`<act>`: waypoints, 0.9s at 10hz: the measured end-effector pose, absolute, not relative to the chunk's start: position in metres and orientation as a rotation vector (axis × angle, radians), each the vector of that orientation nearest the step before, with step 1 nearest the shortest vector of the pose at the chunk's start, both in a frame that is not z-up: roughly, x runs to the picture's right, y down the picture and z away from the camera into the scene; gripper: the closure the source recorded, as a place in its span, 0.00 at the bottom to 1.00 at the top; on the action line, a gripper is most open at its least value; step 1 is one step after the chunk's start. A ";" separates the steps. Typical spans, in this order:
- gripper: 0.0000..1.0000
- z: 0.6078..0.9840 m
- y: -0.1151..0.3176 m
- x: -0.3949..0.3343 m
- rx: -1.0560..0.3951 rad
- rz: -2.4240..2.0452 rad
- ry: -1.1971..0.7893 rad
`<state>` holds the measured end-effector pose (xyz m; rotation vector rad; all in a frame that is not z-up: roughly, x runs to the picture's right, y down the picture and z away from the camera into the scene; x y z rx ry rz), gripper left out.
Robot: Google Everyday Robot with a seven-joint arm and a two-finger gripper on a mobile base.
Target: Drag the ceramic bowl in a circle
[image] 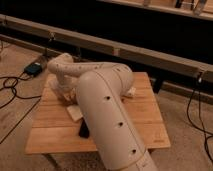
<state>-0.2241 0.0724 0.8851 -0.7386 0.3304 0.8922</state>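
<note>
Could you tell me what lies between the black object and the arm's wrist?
A flat white item, in the camera view; the gripper is hidden beneath that wrist, at the table's far left.

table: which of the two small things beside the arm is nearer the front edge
The dark object, not the pale flat one just behind it. The gripper sits at the far left end of the table.

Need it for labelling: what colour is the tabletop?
Tabletop: light natural wood planks, camera view; gripper hangs over its left end.
</note>
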 end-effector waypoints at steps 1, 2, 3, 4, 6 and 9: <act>1.00 0.876 0.083 -0.227 -0.762 0.882 0.329; 1.00 0.870 0.088 -0.217 -0.772 0.897 0.346; 1.00 0.865 0.094 -0.198 -0.779 0.924 0.377; 1.00 0.860 0.098 -0.173 -0.784 0.963 0.415; 1.00 0.856 0.103 -0.135 -0.784 1.033 0.480; 1.00 0.865 0.089 -0.091 -0.751 1.135 0.534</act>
